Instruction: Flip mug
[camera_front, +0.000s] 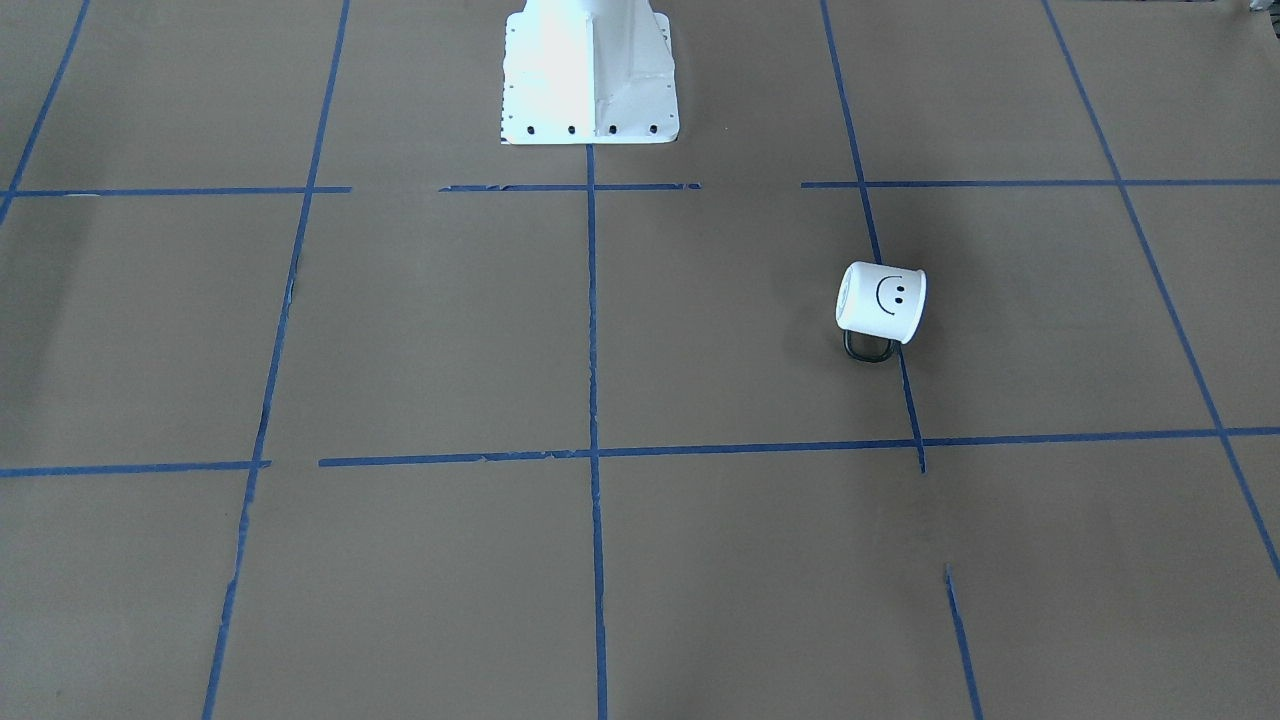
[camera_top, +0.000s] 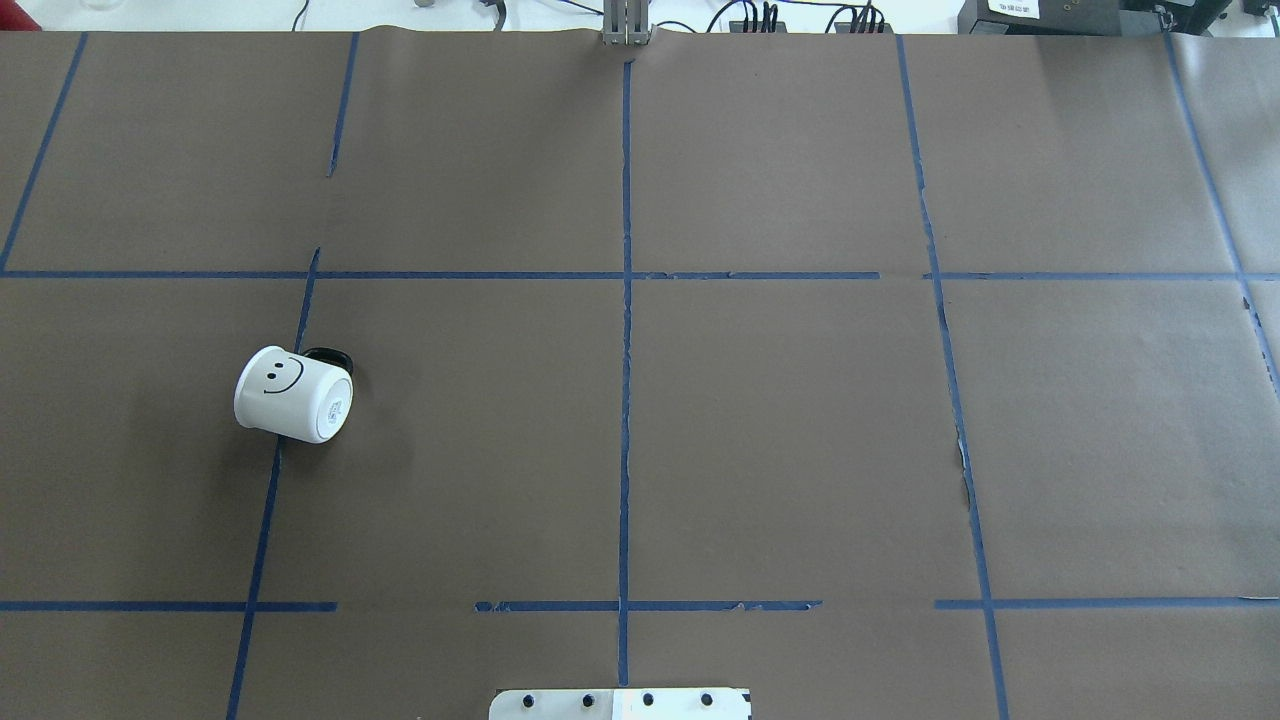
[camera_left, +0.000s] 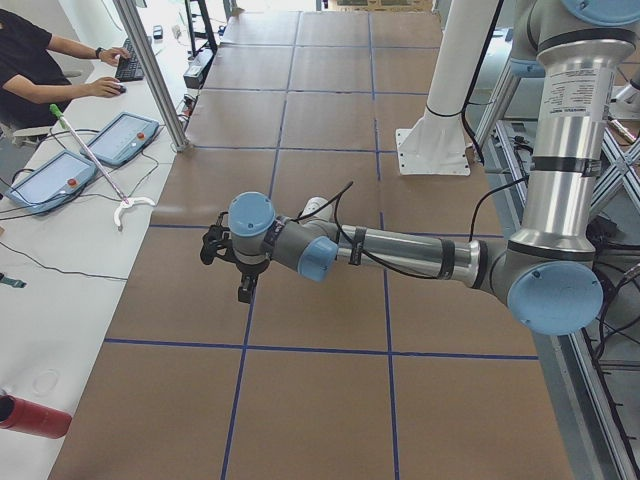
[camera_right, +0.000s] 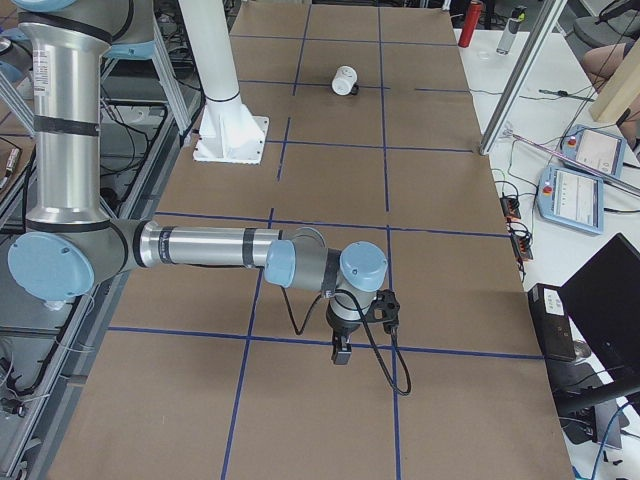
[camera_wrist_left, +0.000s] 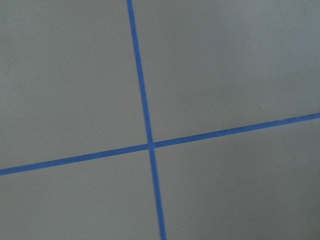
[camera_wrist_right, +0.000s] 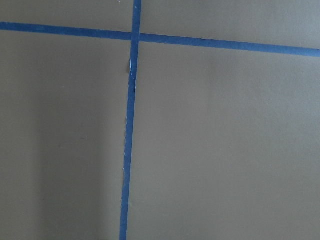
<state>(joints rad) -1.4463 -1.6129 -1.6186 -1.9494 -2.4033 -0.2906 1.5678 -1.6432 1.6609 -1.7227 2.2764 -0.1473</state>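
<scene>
- Mug lies on its side on the tabletop, in the left half of the overhead view, at about 9 o'clock from centre. It sits over a blue tape line.
- Smiley face is up. Flat base points to about 4 o'clock in the overhead view and the mouth to about 10 o'clock. Black handle is at about 1 o'clock of the body, low against the tabletop.
- Mug interior shows in no view, so contents cannot be told.
- Left end effector hangs above the tabletop on the near arm in the left side view. It appears only in that view, so whether the jaws are apart or together cannot be told.
- Right end effector hangs over a tape line, well apart from the mug, which is at the far end in that view. It too appears only in a side view, so its jaw state cannot be told.
- Both wrist cameras show only brown tabletop and crossing tape.
</scene>
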